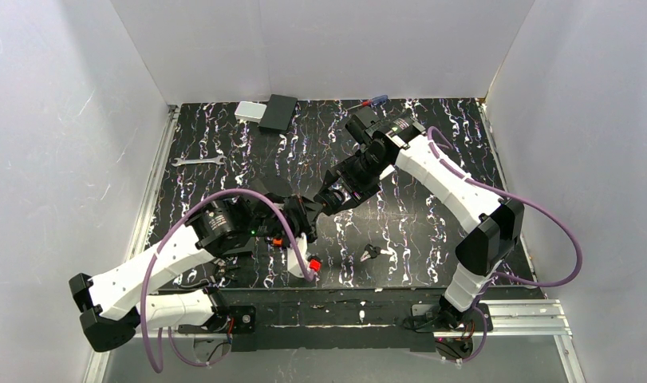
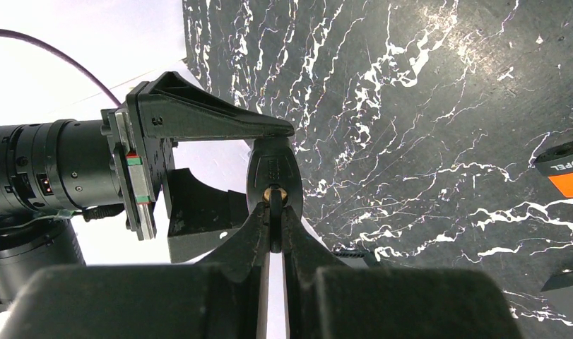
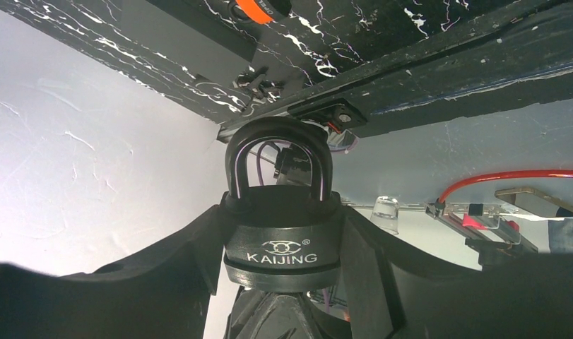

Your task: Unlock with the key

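Note:
The black padlock [image 3: 281, 247], marked KAIJING, sits between the fingers of my right gripper [image 3: 281, 215], which is shut on its body. Its shackle [image 3: 278, 152] is seated in the body. In the left wrist view the padlock's underside [image 2: 271, 166] faces me with a brass keyway [image 2: 275, 191]. The key [image 2: 275, 222] shows as a thin dark head, edge-on, its tip at that keyway. My left gripper [image 2: 275, 215] is shut on the key's head. Seen from above, the left gripper [image 1: 302, 214] and the right gripper [image 1: 328, 198] meet nose to nose over the middle of the mat.
A small dark and silvery piece [image 1: 370, 254] lies near the mat's front edge, and a red item [image 1: 314, 264] to its left. A silver wrench [image 1: 199, 161] lies at the left. A black box [image 1: 278, 112], a silver block [image 1: 249, 111] and a screwdriver [image 1: 368, 102] sit at the back.

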{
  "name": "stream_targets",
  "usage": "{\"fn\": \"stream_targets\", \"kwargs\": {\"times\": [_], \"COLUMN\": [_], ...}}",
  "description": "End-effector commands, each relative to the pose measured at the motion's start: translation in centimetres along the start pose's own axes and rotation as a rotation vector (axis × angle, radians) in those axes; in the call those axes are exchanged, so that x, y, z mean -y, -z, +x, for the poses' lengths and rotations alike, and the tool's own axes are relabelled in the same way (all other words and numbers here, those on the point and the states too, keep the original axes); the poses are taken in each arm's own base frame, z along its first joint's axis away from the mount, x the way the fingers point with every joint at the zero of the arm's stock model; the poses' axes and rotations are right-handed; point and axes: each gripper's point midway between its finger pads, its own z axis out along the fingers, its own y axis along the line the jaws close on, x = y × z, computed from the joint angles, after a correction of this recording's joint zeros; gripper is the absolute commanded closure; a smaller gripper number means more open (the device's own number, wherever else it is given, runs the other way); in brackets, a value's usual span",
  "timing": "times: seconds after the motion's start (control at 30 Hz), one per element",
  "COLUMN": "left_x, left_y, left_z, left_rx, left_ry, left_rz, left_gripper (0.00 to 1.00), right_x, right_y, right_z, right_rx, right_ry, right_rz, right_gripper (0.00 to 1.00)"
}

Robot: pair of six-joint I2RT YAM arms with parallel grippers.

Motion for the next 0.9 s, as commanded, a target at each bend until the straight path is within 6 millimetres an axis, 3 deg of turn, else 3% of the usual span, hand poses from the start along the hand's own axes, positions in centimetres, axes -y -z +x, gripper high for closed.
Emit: {"fn": "stream_targets", "kwargs": {"times": [0.0,0.23,0.5,0.73,0.87], "left_x": [1.4,0.7,2.9,2.8,2.8], "left_y": [-1.4,-2.1,-3.0,-3.3,-3.0], "left_z": [-0.3,-0.6,0.3,-0.1,-0.3], "left_rx": [0.027,0.049,0.005,0.027,0.032], "left_ry": [0.024,0.050,-0.049,-0.008,0.018], "left_rz": [0.055,0.021,0.126,0.113,0.100], "left_gripper": [1.00,1.00,1.00,1.00,0.95], "right_x": [-1.1,-1.2,-1.4,-1.5,-1.4], "right_y": [3.0,3.3,3.5,3.4,3.4], "right_z": [3.8,4.0,4.2,4.2,4.2], "right_rx": [-0.119,-0.115,-0.111,-0.110,-0.106], "right_ry": [0.048,0.053,0.061,0.065,0.063], "right_rz": [-0.088,-0.094,-0.096,-0.097,-0.096], "right_gripper": [0.99,0.99,0.99,0.99,0.99]}}
